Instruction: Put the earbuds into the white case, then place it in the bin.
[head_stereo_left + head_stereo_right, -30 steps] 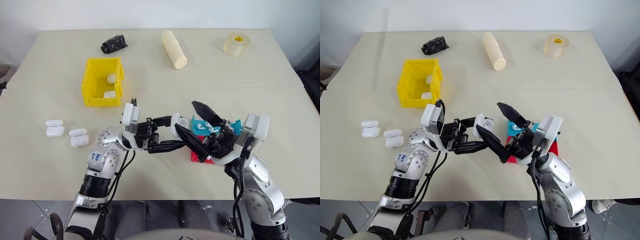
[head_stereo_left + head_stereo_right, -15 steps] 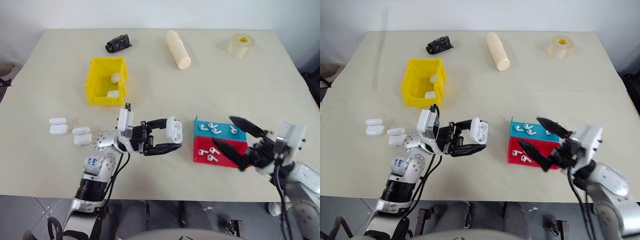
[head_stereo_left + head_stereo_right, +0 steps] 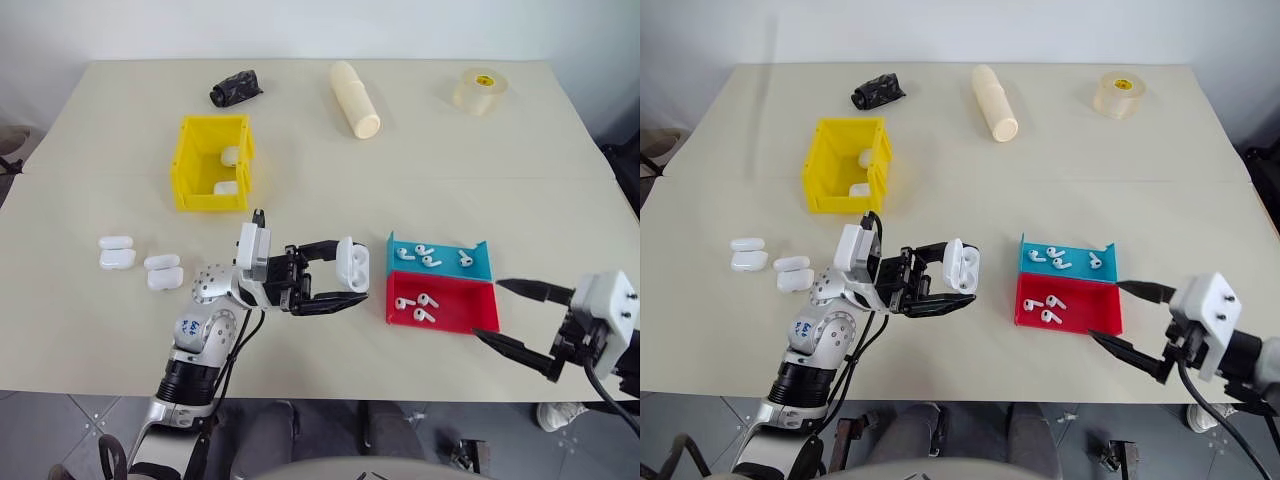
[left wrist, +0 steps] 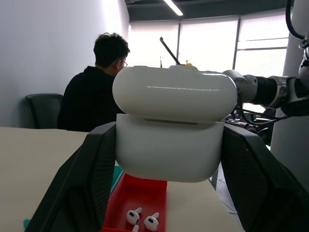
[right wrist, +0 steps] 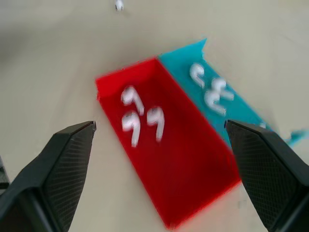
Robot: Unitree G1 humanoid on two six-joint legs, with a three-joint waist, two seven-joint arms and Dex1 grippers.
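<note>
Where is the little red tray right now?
The red tray sits on the table right of centre, touching the blue tray behind it, between the left gripper and the right gripper.

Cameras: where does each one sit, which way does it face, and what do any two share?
Head stereo pair: looks down over the table; both arms show.
Left wrist: looks along the left end effector past the white case it holds.
Right wrist: looks down between the open right end effector.
Both wrist views share the red tray.
</note>
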